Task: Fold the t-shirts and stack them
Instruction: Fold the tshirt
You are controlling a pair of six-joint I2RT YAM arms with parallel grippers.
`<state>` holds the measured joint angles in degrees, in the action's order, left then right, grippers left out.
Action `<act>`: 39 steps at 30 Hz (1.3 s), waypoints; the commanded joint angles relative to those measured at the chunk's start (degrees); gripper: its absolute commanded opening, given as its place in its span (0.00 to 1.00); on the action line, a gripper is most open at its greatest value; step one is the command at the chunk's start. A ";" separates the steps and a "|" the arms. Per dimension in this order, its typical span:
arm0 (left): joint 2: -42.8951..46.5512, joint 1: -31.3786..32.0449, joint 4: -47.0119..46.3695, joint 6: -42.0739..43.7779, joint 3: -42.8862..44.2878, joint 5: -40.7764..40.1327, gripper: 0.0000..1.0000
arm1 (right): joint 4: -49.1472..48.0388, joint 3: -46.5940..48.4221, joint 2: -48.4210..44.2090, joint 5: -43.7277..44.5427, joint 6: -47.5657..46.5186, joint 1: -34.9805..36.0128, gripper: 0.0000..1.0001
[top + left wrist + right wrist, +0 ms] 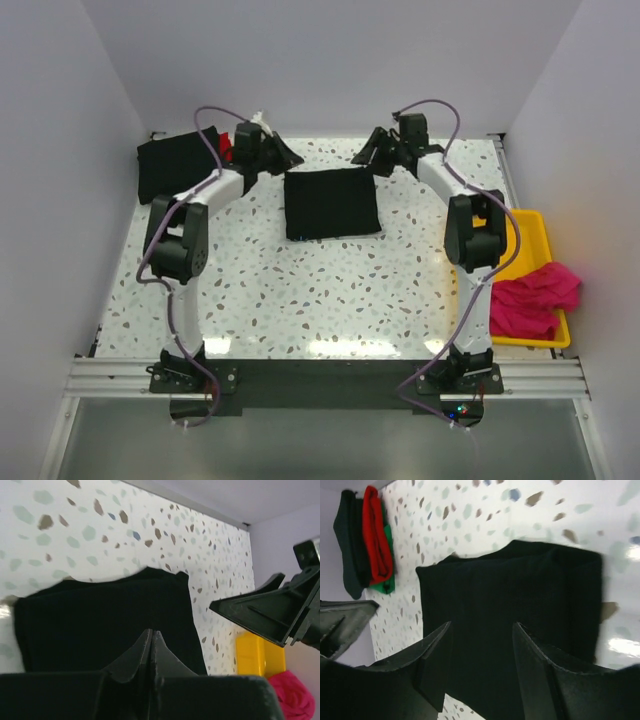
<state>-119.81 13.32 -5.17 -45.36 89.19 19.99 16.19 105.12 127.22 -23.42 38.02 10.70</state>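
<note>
**Step in hand (judged):** folding of the folded black cloth t-shirt point(332, 203) complete; transfer to the stack not yet begun.

**Location:** flat on the speckled white bench point(300, 300), about mid-width and toward the far half. Well apart from the stack of folded black, red and green cloth t-shirts point(367, 540) at the far left corner.

**Left end effector point(151, 645):** fingers pressed together, nothing clamped between them. Hovering by the far left corner of the black t-shirt.

**Right end effector point(480, 650):** fingers apart and empty, poised above the cloth near its far right corner. Contact with the cloth: none.

**Next move (judged):**
1. Reopen the left end effector.
2. Lower both end effectors onto opposite edges of the folded packet.
3. Pinch through all layers. Gripping the top layer alone likely to spill the fold open.
4. Lift level, carry left and back, and set down squarely on the stack.
5. Afterwards, fetch the crumpled magenta-pink cloth t-shirt point(535, 295), lying in and over the yellow plastic tray point(530, 235) at the right edge.

**Orientation:** nearly square rectangle. Long axis apparently left to right across the bench, right end turned slightly toward the far side. No collar, sleeve or hem distinguishable, so heading cannot be told.
</note>
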 commanded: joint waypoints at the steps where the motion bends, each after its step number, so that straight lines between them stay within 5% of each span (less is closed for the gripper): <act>1: 0.28 4.24 1.21 0.63 -2.26 -3.90 0.03 | -2.74 -0.18 1.09 1.18 -1.55 3.80 0.53; 11: -5.35 10.14 4.46 0.28 -4.98 -7.05 0.00 | -1.86 -8.68 2.60 6.98 -0.49 3.98 0.49; 26: 15.29 18.93 -0.19 -5.96 -35.21 -13.57 0.00 | -13.37 -48.93 -19.63 6.64 2.85 7.58 0.46; 31: 20.58 18.58 2.87 -3.60 -34.53 -15.85 0.08 | -8.12 -46.43 -23.50 4.60 -0.75 8.20 0.45; 39: 17.34 13.06 4.99 0.53 -25.05 -14.63 0.09 | -7.30 -40.26 -23.69 5.32 -0.06 3.98 0.43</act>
<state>-101.49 28.49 -0.23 -47.70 59.57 6.15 8.56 61.60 103.85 -18.57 38.33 17.15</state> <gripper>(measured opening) 0.086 0.436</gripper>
